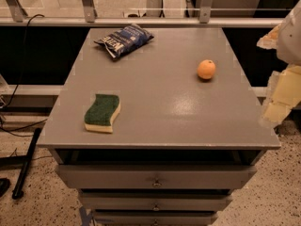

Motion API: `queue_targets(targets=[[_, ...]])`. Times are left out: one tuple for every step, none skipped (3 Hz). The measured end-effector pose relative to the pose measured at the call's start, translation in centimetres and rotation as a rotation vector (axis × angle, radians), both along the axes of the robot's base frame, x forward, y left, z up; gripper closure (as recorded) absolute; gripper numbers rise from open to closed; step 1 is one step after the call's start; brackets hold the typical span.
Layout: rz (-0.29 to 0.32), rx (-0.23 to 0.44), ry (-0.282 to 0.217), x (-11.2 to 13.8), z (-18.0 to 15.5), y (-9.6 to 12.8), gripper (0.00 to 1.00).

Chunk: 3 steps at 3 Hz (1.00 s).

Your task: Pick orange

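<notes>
The orange (206,69) is a small round fruit with a dark stem dimple. It sits on the right side of the grey cabinet top (160,102), toward the back. My gripper (280,86) shows as pale yellow and white parts at the right edge of the view, off the cabinet's right side. It is to the right of the orange and well apart from it. It holds nothing that I can see.
A green-yellow sponge (102,112) lies at the front left of the top. A blue chip bag (123,40) lies at the back left. Drawers (155,177) stack below the front edge. A railing (141,20) runs behind the cabinet. Cables lie on the floor at left.
</notes>
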<state>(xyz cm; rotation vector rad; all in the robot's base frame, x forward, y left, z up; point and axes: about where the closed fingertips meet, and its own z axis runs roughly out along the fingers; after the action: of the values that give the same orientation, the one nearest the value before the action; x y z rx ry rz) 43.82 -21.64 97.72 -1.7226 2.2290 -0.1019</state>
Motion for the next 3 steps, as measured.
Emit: queue_targets(targets=[[0.0,0.0,0.0,0.0,0.0,0.0,0.0],[0.003,0.017,-0.042,1.6,-0.6,-0.2,0.0],[-0.015,0.073,-0.107,5.9,-3.0,-0.6,0.0]])
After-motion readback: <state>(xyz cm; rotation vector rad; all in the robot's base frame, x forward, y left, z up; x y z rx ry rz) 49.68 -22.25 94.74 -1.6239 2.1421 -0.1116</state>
